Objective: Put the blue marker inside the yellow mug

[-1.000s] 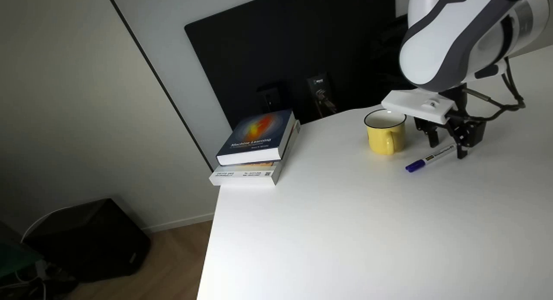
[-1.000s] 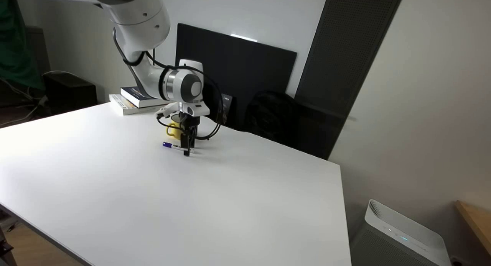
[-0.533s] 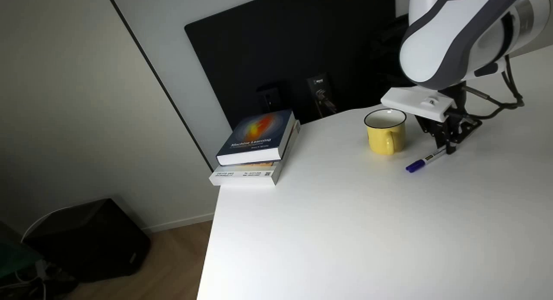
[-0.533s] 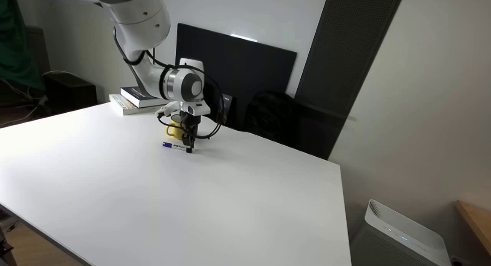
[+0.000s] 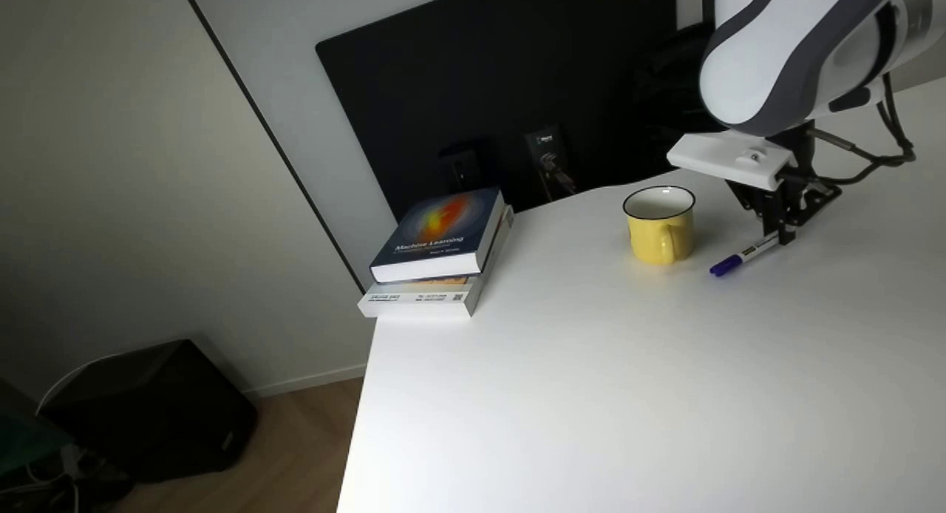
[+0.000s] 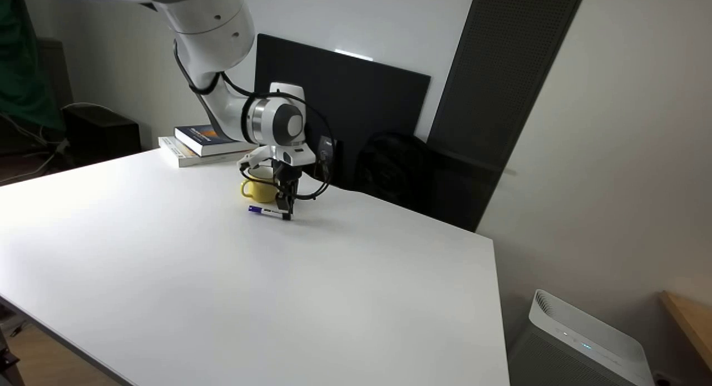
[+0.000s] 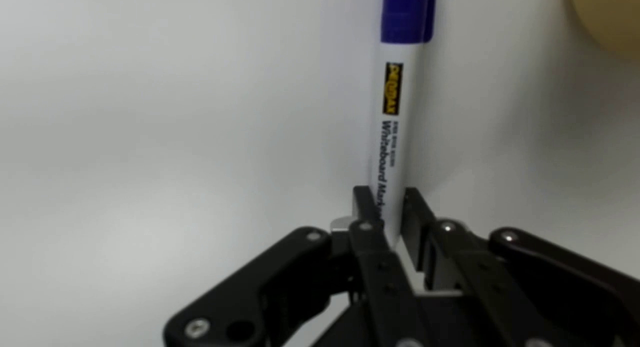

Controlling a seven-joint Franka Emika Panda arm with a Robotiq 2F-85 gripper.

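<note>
In end effector [image 7: 387, 207]: blue marker [image 7: 396, 112].

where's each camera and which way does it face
An exterior view sits apart from the arm, looking down at books and the yellow mug; arm and gripper show at upper right.
An exterior view, also apart, looks down across the table; arm at upper left.
The wrist view sits on the arm, facing down at the blue marker; fingers show at bottom.
Both exterior views share books, mug, marker and arm.
</note>
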